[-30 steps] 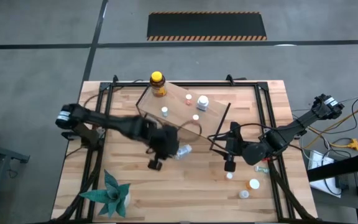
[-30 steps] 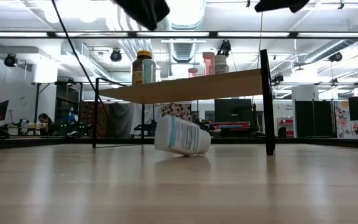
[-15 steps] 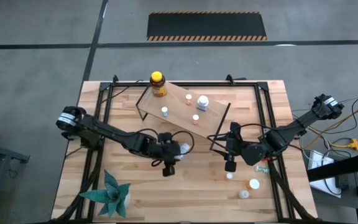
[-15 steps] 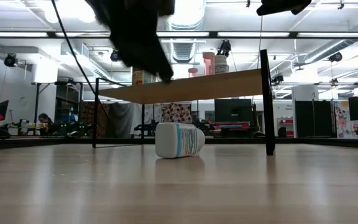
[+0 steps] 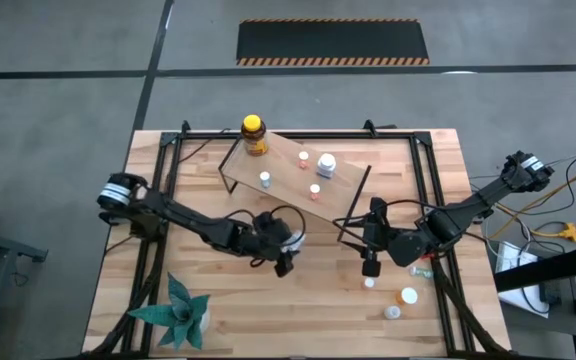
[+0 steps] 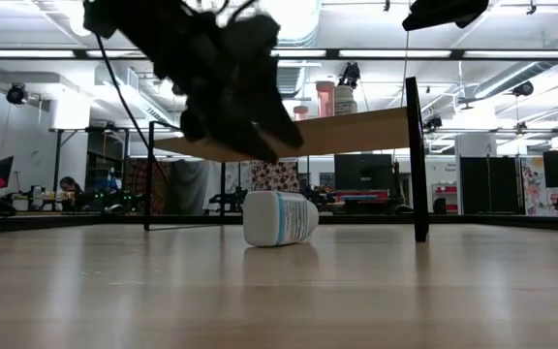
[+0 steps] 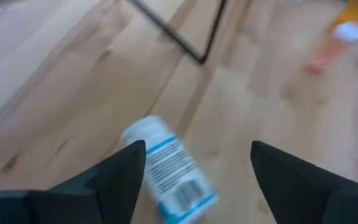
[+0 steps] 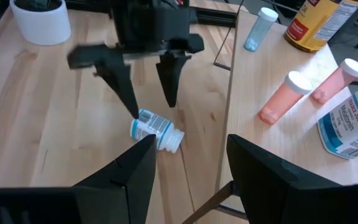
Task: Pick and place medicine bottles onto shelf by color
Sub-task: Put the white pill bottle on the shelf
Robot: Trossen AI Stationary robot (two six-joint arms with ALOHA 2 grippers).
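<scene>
**Fallen bottle under left tool: roll risk, grab across the body**

Left side first: green paper plant [image 5: 178, 308] sits at the tabletop's [image 5: 208, 335] near-left corner, clear of the work.

Left tool [image 5: 284, 248] is spread wide and holding nothing, poised just above the small white bottle [image 6: 279, 217] that lies on its side on the tabletop, just in front of the shelf [image 5: 293, 170]. In the left wrist view the bottle [image 7: 168, 171] sits between the two fingers [image 7: 114, 180], nearer one of them, not touched as far as I can tell.

Handling, my read:
- Small plastic cylinder, light, stiff. Will roll if nudged on one side.
- Glossy label, likely a bit slippery. Pinch across the label band mid-body, fingers square to the long axis, both pads landing together.
- Avoid the cap end: narrower, would pivot out.
- It's lying down, so it needs uprighting before it goes on the board.

On the shelf: amber bottle [image 5: 254, 134] with yellow cap at the far-left corner, a few small bottles standing mid-board, pink-bodied ones [image 8: 284, 94] grouped together.

Right tool [image 5: 370, 262] hangs right of the shelf leg, fingers parted, nothing in them. More small bottles [image 5: 401, 297] wait on the tabletop just in front of it, near the right edge.
</scene>
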